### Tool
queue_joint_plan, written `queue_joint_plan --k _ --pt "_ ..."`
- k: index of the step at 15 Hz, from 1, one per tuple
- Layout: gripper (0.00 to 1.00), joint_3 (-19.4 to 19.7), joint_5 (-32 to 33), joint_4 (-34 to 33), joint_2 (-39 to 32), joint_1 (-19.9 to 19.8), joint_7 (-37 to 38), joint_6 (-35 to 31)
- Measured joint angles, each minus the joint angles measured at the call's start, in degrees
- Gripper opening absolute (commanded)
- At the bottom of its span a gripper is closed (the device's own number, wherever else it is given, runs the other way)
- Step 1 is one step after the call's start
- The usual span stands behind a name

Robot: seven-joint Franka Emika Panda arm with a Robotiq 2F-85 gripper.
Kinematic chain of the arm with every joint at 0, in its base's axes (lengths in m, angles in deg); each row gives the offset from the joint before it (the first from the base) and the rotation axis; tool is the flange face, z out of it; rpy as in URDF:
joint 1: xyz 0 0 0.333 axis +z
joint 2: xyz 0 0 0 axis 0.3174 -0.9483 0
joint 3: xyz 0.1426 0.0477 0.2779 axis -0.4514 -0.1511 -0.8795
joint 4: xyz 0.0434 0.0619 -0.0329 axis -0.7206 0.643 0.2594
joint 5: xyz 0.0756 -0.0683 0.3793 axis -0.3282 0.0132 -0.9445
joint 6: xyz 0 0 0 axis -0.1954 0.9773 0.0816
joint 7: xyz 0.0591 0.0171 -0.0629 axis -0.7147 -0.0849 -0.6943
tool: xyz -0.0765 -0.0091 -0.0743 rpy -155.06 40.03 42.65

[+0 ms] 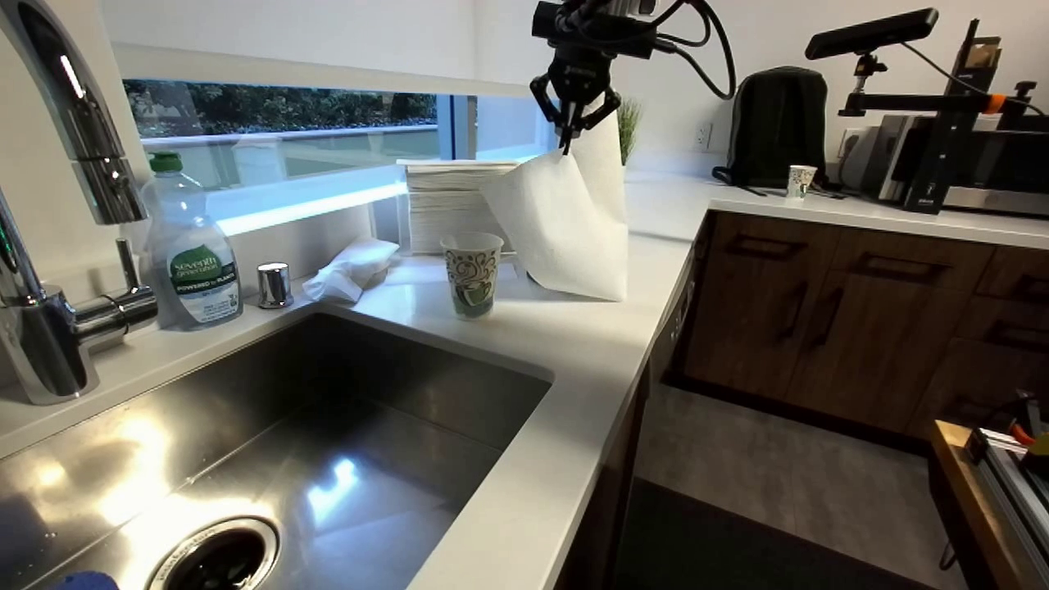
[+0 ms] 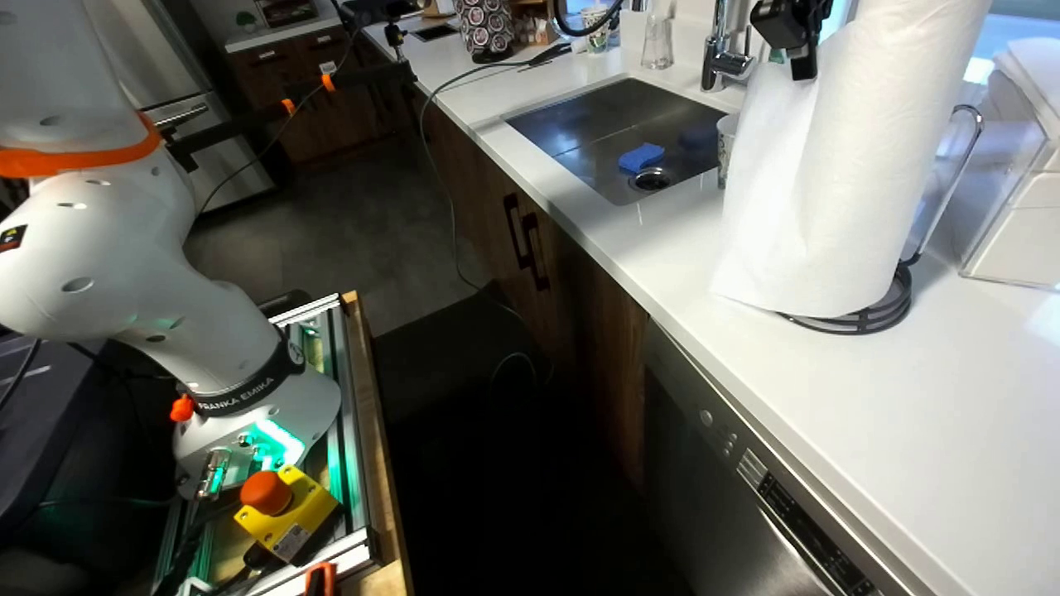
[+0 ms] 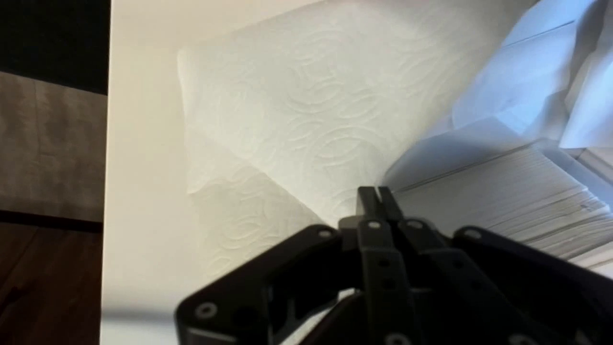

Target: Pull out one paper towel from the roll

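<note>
Gripper (image 1: 567, 138), in an exterior view: the fingers point downward, pressed together on the upper corner of the towel (image 1: 545, 221). From this pinch the towel hangs in a broad sheet to the worktop (image 1: 594, 344); whether its lower edge touches, one cannot tell from here. A white stack (image 1: 451, 205) is partly hidden by it. Nearer, a patterned cup (image 1: 472, 279) stands upright just beside the sink (image 1: 426, 360); a bottle (image 1: 197, 270) with a green cap stands upright near the tap (image 1: 111, 184).

In an exterior view, the roll (image 2: 878, 157) stands upright on a dark wire base (image 2: 894, 302). The towel hangs at its sink side, seemingly joined to it, with the gripper at the top, cut off by the frame. A blue sponge (image 2: 641, 157) lies in the sink near the drain (image 2: 652, 180). The arm (image 2: 141, 265) is mounted well apart from the roll.

In the wrist view, the fingertips (image 3: 368, 203) meet at the towel's corner. Embossed curves cover the paper; the stack lies to its right.
</note>
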Motion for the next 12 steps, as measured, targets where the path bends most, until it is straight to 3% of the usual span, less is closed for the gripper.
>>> queue_joint_plan --k 7,12 --pt "0.00 0.3 0.4 4.3 2.3 -0.4 -6.2 -10.3" --pt "0.00 1.1 5.5 7.1 3.1 -0.3 -7.9 -17.1"
